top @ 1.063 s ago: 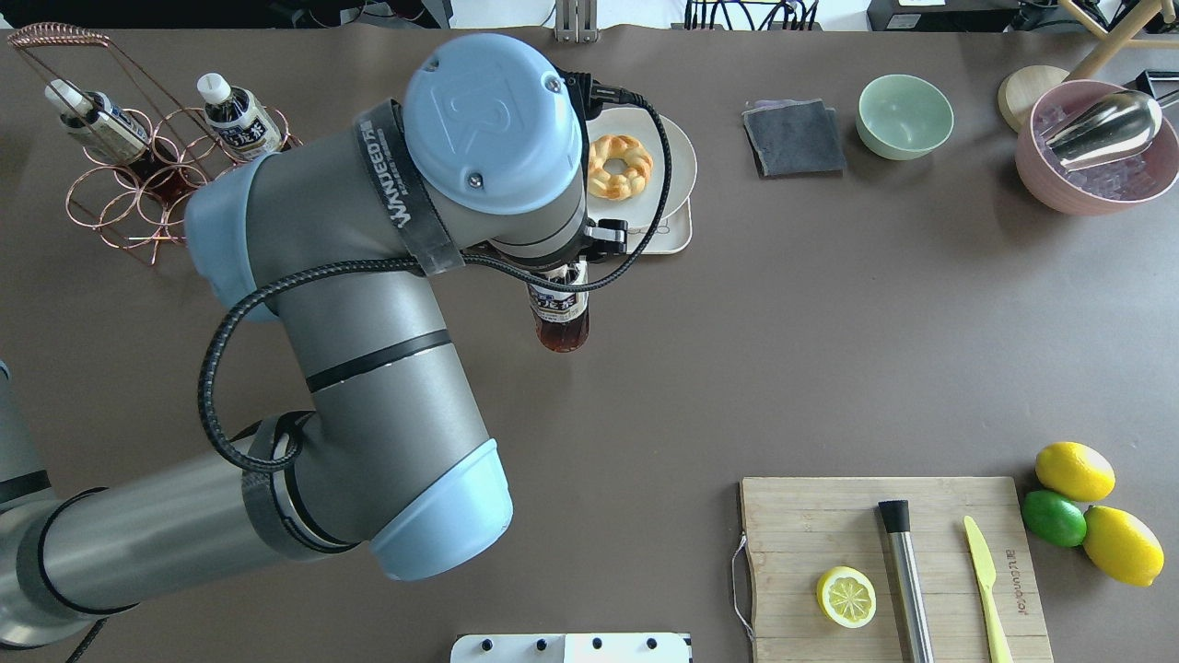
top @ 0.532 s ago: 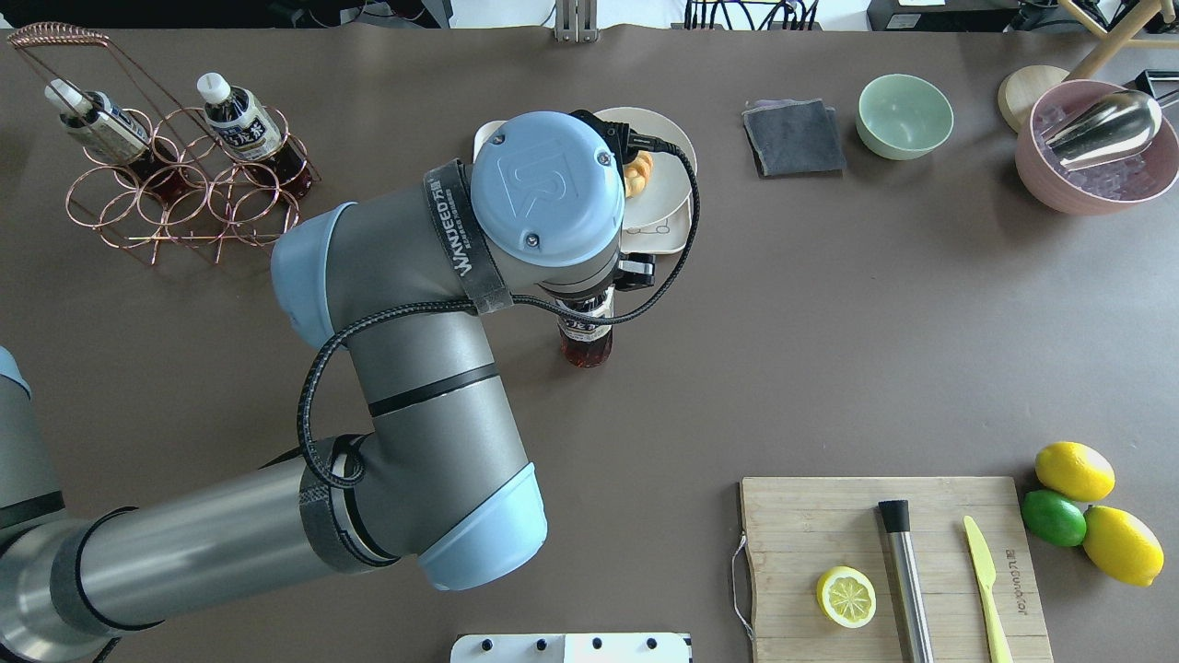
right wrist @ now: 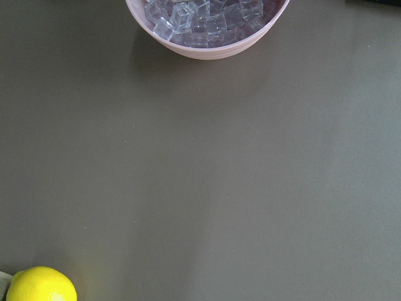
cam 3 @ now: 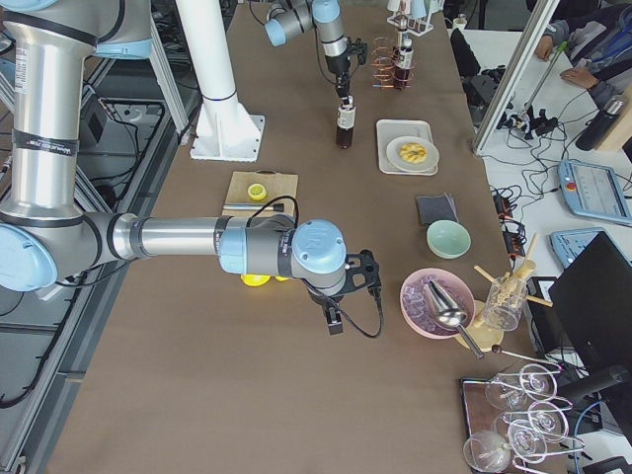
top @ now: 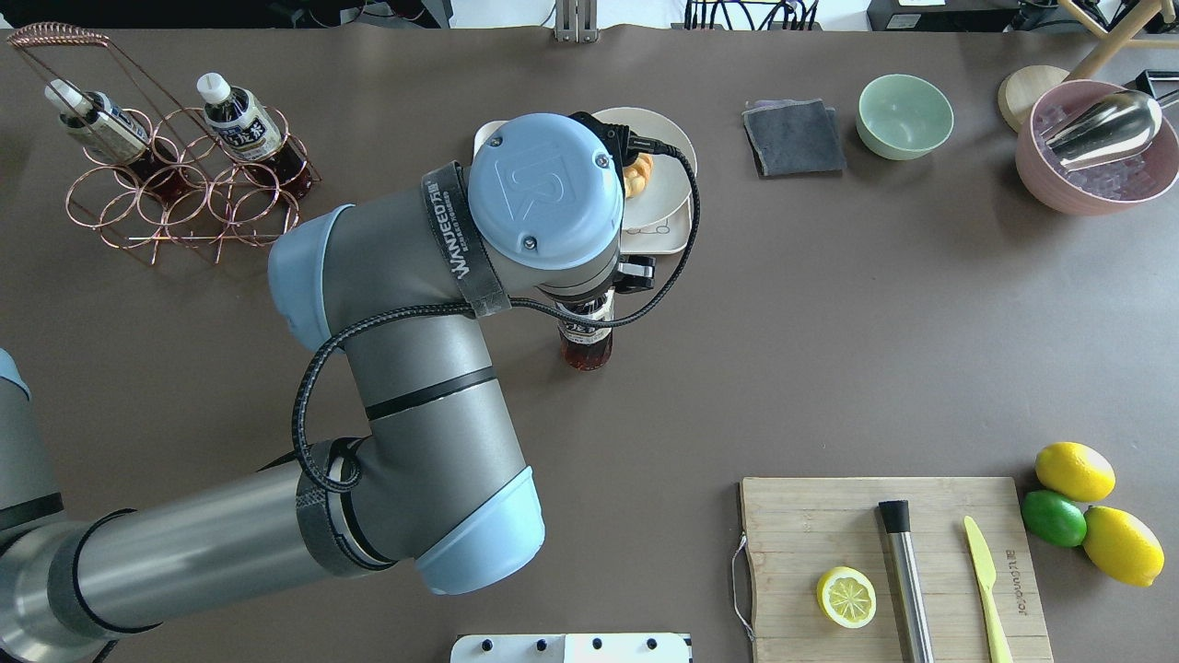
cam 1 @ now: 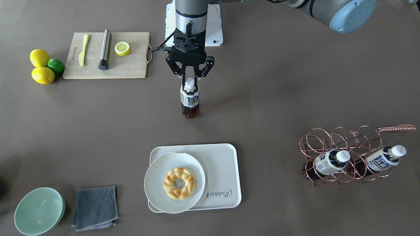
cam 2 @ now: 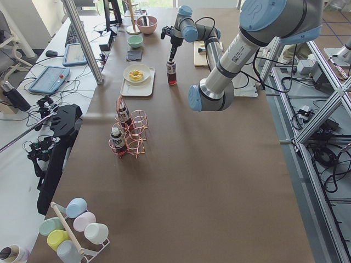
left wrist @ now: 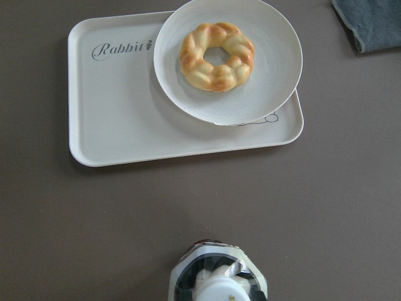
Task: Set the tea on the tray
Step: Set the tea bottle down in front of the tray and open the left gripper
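Note:
The tea bottle (cam 1: 189, 104) stands upright, dark brown with a white cap and a white-and-blue label, on or just above the brown table on the robot's side of the tray. My left gripper (cam 1: 189, 84) comes down from above and is shut on its cap. The bottle's top shows at the bottom of the left wrist view (left wrist: 219, 283). The off-white tray (cam 1: 221, 164) with the word "Rabbit" holds a round white plate (cam 1: 157, 193) with a braided pastry ring (cam 1: 179, 183). My right gripper (cam 3: 336, 314) hangs near the pink bowl; I cannot tell whether it is open.
A copper wire rack (cam 1: 347, 137) holds two alike bottles (cam 1: 329, 162). A wooden cutting board (cam 1: 131, 67) carries a lemon half, a steel muddler and a yellow knife. Lemons and a lime, a green bowl (cam 1: 37, 211), a grey cloth (cam 1: 95, 207) and a pink bowl of ice (right wrist: 207, 28) lie around.
My left arm lowered the bottle toward the table, then nearly stopped over the last half second. The tray and plate have not moved.

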Tool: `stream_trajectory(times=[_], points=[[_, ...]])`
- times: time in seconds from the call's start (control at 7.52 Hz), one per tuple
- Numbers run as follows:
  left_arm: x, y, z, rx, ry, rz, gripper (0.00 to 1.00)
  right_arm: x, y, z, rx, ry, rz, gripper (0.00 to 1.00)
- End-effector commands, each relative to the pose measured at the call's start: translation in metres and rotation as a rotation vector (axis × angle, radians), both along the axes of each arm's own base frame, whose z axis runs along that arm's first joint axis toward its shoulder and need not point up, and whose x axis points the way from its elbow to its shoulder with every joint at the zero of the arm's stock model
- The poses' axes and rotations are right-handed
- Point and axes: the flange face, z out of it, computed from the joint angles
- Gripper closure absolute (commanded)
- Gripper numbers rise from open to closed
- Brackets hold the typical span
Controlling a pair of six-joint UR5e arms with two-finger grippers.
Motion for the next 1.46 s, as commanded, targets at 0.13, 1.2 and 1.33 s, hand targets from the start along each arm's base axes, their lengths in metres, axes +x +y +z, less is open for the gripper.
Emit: stream_trajectory(times=[0.13,1.2,1.33], points=[[0.000,0.002,0.006,-0.007,-0.005,0.004,0.85,0.000,-0.001,-0.001,0.002,-0.001,0.000,0.00],[-0.202,-0.037,0.063,0.024,-0.002,0.066,0.03,-0.059,-0.064,-0.100,-0.025,-0.020,0.058,0.00],[-0.254,-0.046,0.095,0.029,-0.008,0.095,0.03,-0.077,-0.074,-0.130,-0.048,-0.034,0.088,0.00]])
